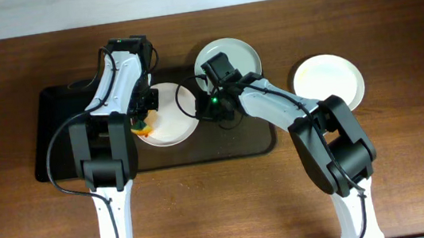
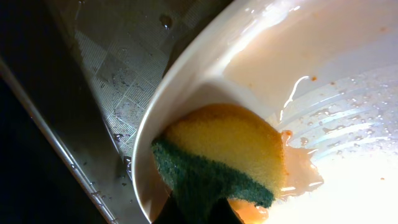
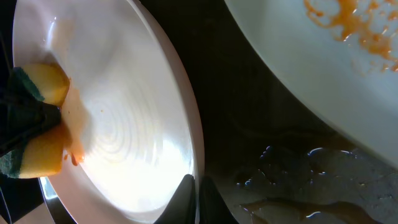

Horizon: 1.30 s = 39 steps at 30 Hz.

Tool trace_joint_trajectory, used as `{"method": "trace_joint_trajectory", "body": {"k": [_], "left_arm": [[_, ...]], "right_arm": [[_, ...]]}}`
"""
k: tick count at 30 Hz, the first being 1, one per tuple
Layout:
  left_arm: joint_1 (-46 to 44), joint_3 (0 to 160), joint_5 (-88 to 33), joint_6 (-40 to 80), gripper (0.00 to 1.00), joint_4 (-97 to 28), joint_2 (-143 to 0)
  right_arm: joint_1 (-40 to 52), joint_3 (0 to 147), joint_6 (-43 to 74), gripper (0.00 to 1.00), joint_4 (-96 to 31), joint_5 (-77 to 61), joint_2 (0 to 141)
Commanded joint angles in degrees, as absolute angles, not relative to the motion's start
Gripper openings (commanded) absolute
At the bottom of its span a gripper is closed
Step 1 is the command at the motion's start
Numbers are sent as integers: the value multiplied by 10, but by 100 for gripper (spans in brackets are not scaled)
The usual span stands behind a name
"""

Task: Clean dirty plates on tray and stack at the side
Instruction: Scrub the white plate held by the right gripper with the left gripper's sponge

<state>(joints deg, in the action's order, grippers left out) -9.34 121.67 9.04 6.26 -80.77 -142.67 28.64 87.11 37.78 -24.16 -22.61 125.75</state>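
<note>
Three plates were seen. The first plate lay on the tray between the two hands. The second plate sat just behind the right hand at the tray's far edge. The third plate stood well apart on the counter to the right. The first plate's left side was under the left hand, and its right rim was met by the right hand.

A thin, watery orange film was spread over the wet white first plate, thickest beside the sponge. The second plate was speckled with orange smears, and the third was seen as plain white. Water drops lay on the tray.

The yellow-and-green sponge was clamped in the left hand and pressed against the first plate's inner rim. The right hand's fingers were drawn together on that plate's rim, which was gripped between them.
</note>
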Motion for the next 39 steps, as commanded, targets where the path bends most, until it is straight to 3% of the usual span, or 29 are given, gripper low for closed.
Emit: {"method": "trace_joint_trajectory", "body": {"k": [1, 4, 8, 10, 12, 16, 20, 22, 26, 29, 32, 36, 39], "left_arm": [[-87, 1183, -133, -74, 1, -745, -1491], [-87, 1183, -96, 5, 1, -681, -1491], [-87, 1183, 70, 203, 1, -633, -1491], [-90, 1183, 75, 205, 1, -642, -1491], [-95, 1183, 57, 158, 1, -672, -1491], [-103, 1183, -69, -74, 1, -787, -1491], [-102, 1183, -140, -168, 1, -828, -1491], [-99, 1183, -76, -102, 1, -805, -1491], [-80, 1183, 153, 159, 1, -756, -1491], [-77, 1183, 193, 210, 1, -714, -1491], [-83, 1183, 187, 209, 1, -677, -1491], [-105, 1183, -38, -30, 1, -734, -1491], [-111, 1183, -97, -80, 1, -802, -1491]], "right_arm": [[286, 872, 375, 4, -251, -225, 1267], [286, 872, 375, 4, -251, -226, 1267], [286, 872, 375, 4, -251, -225, 1267], [286, 872, 375, 4, -251, -225, 1267], [286, 872, 375, 4, -251, -225, 1267], [286, 872, 375, 4, -251, -225, 1267], [286, 872, 375, 4, -251, -226, 1267], [286, 872, 375, 4, -251, -226, 1267], [286, 872, 375, 4, -251, -226, 1267], [286, 872, 375, 4, -251, -225, 1267], [286, 872, 375, 4, -251, -225, 1267], [286, 872, 375, 4, -251, -225, 1267], [286, 872, 375, 4, -251, -225, 1267]]}}
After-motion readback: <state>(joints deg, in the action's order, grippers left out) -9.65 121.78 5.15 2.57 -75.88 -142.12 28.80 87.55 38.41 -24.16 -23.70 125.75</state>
